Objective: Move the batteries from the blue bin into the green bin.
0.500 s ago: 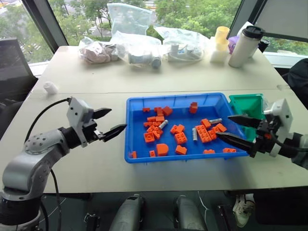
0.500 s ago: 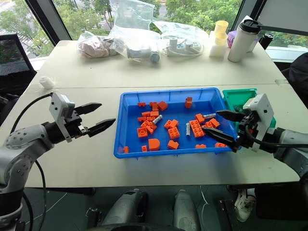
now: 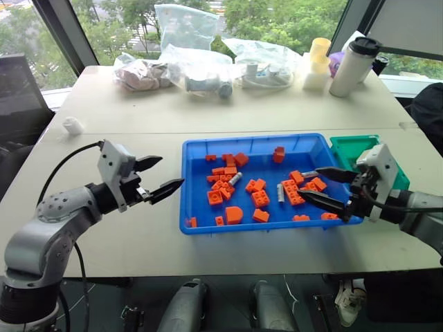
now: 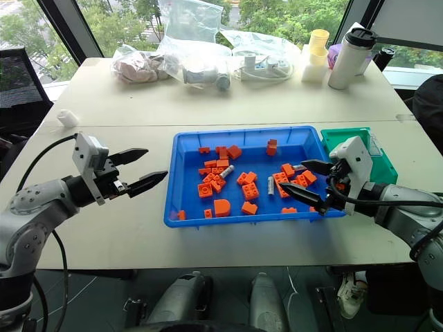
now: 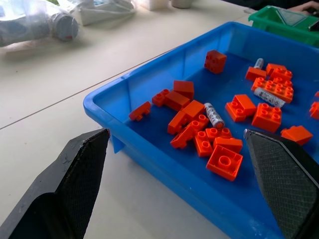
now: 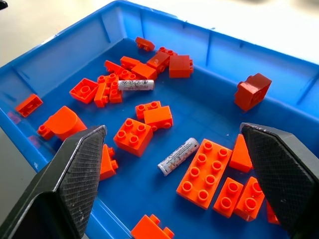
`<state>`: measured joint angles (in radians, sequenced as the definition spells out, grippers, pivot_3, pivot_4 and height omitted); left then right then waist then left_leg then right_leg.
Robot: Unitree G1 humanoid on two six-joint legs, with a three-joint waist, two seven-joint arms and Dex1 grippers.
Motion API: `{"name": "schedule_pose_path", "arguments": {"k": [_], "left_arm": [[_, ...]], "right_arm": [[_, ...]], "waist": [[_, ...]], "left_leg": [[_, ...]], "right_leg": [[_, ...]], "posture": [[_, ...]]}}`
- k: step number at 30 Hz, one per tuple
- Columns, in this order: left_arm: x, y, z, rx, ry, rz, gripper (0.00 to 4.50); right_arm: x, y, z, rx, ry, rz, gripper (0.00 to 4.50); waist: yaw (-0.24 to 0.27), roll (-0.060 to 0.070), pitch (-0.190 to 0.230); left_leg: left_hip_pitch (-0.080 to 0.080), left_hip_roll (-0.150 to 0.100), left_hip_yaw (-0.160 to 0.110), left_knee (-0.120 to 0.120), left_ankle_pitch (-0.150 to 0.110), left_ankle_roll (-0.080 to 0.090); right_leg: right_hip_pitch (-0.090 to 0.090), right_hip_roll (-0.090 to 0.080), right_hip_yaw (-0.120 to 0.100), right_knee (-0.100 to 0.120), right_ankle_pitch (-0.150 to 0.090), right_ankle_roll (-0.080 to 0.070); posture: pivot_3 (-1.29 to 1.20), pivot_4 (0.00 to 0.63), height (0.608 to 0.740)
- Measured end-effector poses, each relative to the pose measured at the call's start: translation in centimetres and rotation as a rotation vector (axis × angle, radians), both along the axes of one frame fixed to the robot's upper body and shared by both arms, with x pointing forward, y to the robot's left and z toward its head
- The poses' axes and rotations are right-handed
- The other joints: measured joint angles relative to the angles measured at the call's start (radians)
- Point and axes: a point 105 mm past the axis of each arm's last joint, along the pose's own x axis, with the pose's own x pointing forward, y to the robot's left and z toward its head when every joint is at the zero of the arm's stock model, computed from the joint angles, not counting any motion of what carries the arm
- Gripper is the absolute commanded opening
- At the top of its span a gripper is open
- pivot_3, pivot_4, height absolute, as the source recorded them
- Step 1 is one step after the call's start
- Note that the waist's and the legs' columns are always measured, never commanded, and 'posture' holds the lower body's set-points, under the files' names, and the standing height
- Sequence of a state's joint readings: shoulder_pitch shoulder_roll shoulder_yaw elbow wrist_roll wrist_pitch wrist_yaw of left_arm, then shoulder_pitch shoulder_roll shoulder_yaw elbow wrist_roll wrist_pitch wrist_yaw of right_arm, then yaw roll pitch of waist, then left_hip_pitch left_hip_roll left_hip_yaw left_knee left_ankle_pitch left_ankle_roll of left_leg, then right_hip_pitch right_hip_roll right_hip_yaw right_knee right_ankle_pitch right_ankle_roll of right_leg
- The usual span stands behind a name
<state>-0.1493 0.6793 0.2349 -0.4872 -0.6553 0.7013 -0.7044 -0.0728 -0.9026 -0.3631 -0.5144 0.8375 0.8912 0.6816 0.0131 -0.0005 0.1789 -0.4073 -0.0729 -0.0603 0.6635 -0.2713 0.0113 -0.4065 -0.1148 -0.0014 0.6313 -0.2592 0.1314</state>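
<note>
Looking down from my head: my right gripper (image 3: pixel 325 187), jaws wide and empty, hovers over the blue bin (image 3: pixel 208 225); my left gripper (image 3: pixel 161 173), equally spread, waits beside it. Right wrist: two batteries (image 6: pixel 178 156) among orange bricks (image 6: pixel 203 173). Green bin (image 3: pixel 356 146), seemingly empty, adjoins.

Right gripper (image 3: pixel 322 187) further over blue bin (image 3: pixel 197 207)
</note>
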Motion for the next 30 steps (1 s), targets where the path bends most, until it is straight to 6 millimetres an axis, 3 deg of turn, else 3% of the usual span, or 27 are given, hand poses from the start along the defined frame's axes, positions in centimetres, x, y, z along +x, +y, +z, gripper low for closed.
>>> {"name": "schedule_pose_path", "arguments": {"k": [7, 11, 14, 22, 30], "left_arm": [[-0.8, -0.5, -0.1, 0.058, 0.024, -0.077, 4.50], [-1.8, -0.5, 0.7, 0.176, 0.047, -0.203, 4.50], [-2.4, -0.7, 1.4, 0.230, 0.057, -0.287, 4.50], [-2.7, -0.9, 1.9, 0.279, 0.052, -0.330, 4.50], [-3.4, -1.7, 1.3, 0.272, 0.046, -0.326, 4.50]], "right_arm": [[0.8, 1.5, 0.9, 0.014, 0.029, 0.032, 4.45], [2.5, 4.6, 0.6, -0.050, 0.041, 0.088, 4.45], [3.9, 7.7, -0.7, -0.024, 0.105, 0.121, 4.45], [6.3, 12.5, -3.3, -0.093, 0.207, 0.154, 4.45], [7.9, 12.8, -4.5, -0.141, 0.204, 0.083, 4.45]], "waist": [[0.000, 0.000, 0.000], [-0.008, 0.000, 0.000], [-0.009, 0.000, 0.000], [-0.006, 0.000, 0.001], [-0.011, 0.000, 0.001]], "left_leg": [[-0.001, 0.000, 0.000, 0.000, 0.000, 0.000], [-0.001, 0.001, 0.000, -0.001, 0.000, -0.001], [-0.001, 0.000, 0.000, -0.001, 0.000, -0.001], [-0.003, -0.001, 0.000, -0.001, 0.001, -0.001], [-0.003, -0.001, 0.000, -0.001, 0.001, -0.002]], "right_leg": [[-0.001, 0.000, 0.000, 0.000, 0.000, 0.000], [-0.002, 0.001, 0.000, 0.000, -0.001, -0.004], [-0.002, 0.000, 0.000, 0.000, 0.000, -0.003], [-0.004, 0.000, 0.000, 0.000, 0.001, -0.001], [-0.005, 0.001, 0.000, 0.001, 0.001, -0.001]], "posture": [[0.00, 0.150, 0.740], [0.00, 0.150, 0.740], [0.00, 0.150, 0.740], [0.00, 0.150, 0.740], [0.00, 0.150, 0.740]]}}
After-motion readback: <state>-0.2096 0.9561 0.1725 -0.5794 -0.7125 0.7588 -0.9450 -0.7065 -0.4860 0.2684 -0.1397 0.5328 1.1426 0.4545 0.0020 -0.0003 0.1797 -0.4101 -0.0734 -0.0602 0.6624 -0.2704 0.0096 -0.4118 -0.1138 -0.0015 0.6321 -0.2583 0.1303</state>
